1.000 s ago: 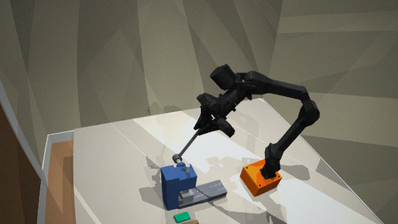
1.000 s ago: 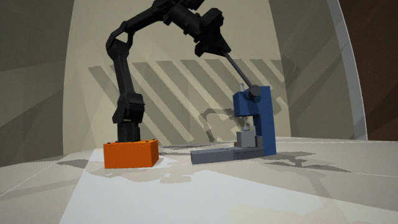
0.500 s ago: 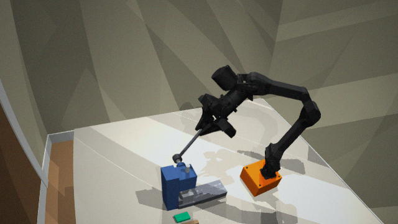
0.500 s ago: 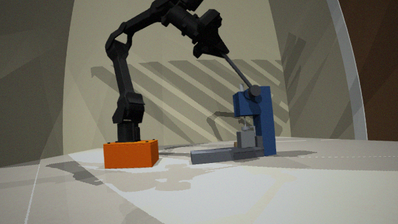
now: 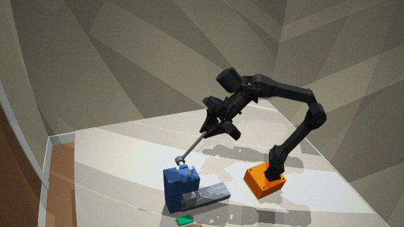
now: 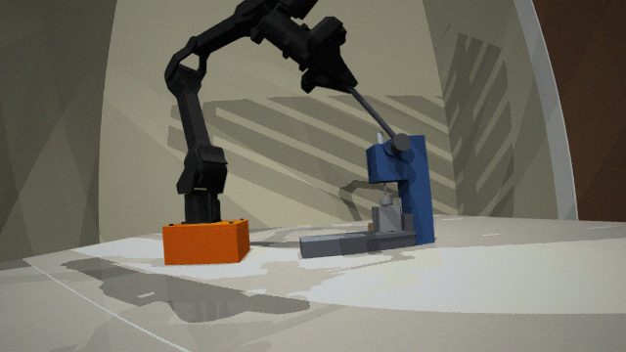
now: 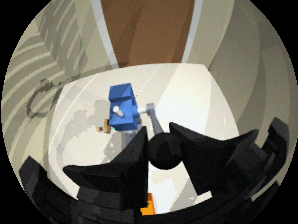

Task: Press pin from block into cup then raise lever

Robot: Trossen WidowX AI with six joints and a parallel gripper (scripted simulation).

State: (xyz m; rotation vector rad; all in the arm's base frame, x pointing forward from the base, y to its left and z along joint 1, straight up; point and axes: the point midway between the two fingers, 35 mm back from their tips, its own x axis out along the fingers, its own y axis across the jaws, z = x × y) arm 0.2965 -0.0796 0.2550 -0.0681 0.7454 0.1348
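Observation:
My gripper (image 5: 204,132) (image 6: 351,89) (image 7: 157,127) is shut on the lever's dark round knob (image 7: 165,151). The grey lever rod (image 5: 194,145) (image 6: 373,113) (image 7: 156,124) slopes up from its hub on the blue press (image 5: 172,192) (image 6: 424,196) (image 7: 122,92) to the fingers. The grey block (image 5: 189,200) (image 6: 389,219) stands upright on the press bed (image 5: 214,193) (image 6: 328,245), below the thin punch (image 6: 384,190). A small light round piece shows at the block's top; whether it is the pin or the punch's end I cannot tell. The cup is not visible.
The arm's orange base (image 5: 265,181) (image 6: 202,244) (image 7: 148,205) stands beyond the bed's free end. A green flat piece (image 5: 185,219) and a tan piece (image 5: 195,225) (image 7: 107,126) lie beside the press.

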